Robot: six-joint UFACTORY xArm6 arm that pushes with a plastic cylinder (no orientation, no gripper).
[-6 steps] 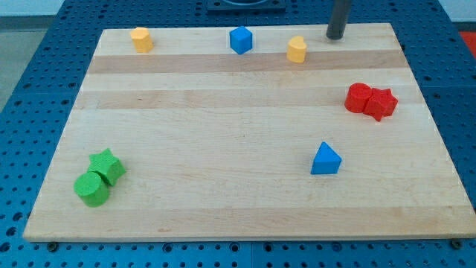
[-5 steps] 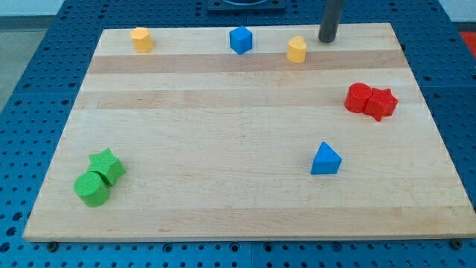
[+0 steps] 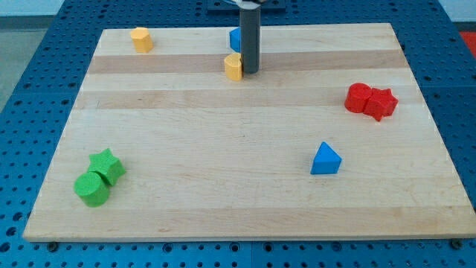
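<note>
My tip [image 3: 250,71] rests on the wooden board [image 3: 223,149] near the view's top centre. It touches the right side of a yellow heart block [image 3: 233,66]. Just behind the rod sits a blue cube [image 3: 235,37], partly hidden by it. A second yellow block [image 3: 141,39] lies at the view's top left.
Two red blocks, a cylinder [image 3: 358,97] and a star [image 3: 381,103], sit together at the right. A blue triangular block [image 3: 326,159] lies at lower right. A green star [image 3: 108,165] and green cylinder [image 3: 91,188] touch at lower left.
The rod swept left and slightly down from the top right. It pushed the yellow heart block leftward, to just below the blue cube. The other blocks stayed put.
</note>
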